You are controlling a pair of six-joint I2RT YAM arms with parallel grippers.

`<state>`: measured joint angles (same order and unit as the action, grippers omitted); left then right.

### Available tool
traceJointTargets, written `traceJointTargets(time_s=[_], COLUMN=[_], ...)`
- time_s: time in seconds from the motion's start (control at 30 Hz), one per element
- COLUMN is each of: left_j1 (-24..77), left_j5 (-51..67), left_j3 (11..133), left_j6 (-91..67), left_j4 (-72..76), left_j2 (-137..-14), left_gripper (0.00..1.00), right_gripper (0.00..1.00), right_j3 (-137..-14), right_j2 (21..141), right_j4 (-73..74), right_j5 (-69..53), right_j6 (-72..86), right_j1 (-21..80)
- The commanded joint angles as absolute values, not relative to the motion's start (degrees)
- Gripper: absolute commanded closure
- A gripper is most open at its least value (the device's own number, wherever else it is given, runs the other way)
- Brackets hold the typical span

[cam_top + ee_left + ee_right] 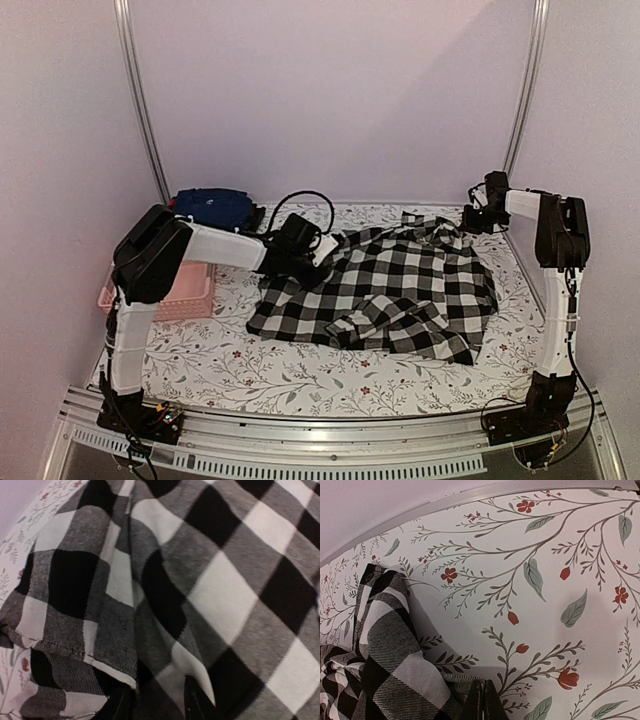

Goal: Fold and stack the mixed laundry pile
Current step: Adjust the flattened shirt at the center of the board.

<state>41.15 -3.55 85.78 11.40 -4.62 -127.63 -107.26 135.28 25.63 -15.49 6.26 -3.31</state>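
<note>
Floral-print tablecloth (250, 365) bearing, at centre, one large black-and-white checked woven shirt (400, 285), crumpled, probably light and limp, best pinched at hem corners; left gripper (159, 694) jaws apart over its left folds, right gripper (483, 692) jaws pressed together beside its far hem.

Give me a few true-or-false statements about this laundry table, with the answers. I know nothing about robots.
1. The black-and-white checked cloth shirt lies spread on the flower-patterned table cover. True.
2. The shirt sits inside the pink slotted plastic basket. False: the basket stands at the table's left edge and the shirt lies outside it.
3. The right pincer has its fingers pressed together. True.
4. The navy blue soft garment lies on top of the shirt. False: it lies in the far left corner, away from the shirt.
</note>
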Motion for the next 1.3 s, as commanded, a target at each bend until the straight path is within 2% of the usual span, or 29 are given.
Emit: traceJointTargets(time_s=[0.0,0.13,0.23,0.37,0.5,0.63,0.83,0.97,1.27], left_j1=[43.98,43.02,37.18,29.82,24.53,22.88,28.44,29.57,33.96], left_j5=[10.32,19.36,26.42,21.28,19.59,24.12,27.35,28.05,27.98], left_j3=[80.53,81.92,80.39,83.57,93.22,100.3,89.78,88.89,84.35], left_j6=[18.34,17.29,11.49,4.81,0.45,-3.74,1.77,0.17,-4.87], left_j4=[1.44,-4.82,-1.09,3.01,-3.87,-8.14,-1.5,-2.87,-1.26], left_j2=[-116.89,-115.04,-112.96,-115.02,-123.28,-129.91,-124.77,-125.24,-126.36], left_gripper=[0.58,0.35,0.3,0.26,0.26,0.3,0.34,0.41,0.44], right_gripper=[1.0,1.0,1.0,1.0,1.0,1.0,1.0,1.0,1.0], right_j3=[-108.18,-108.21,-108.19,-108.25,-108.28,-108.28,-108.28,-108.28,-108.29], right_j2=[134.9,134.96,134.87,135.08,135.17,135.16,135.1,135.1,135.17], right_j4=[25.1,25.29,25.25,25.31,25.23,25.4,25.58,25.66,25.43], right_j5=[-14.55,-14.54,-14.8,-15.05,-15.25,-15.15,-16.0,-15.99,-16.25], right_j6=[6.24,6.1,5.76,5.47,5.39,5.07,4.99,5.01,5.01], right_j1=[-3.34,-3.33,-3.34,-3.34,-3.34,-3.34,-3.34,-3.34,-3.34])
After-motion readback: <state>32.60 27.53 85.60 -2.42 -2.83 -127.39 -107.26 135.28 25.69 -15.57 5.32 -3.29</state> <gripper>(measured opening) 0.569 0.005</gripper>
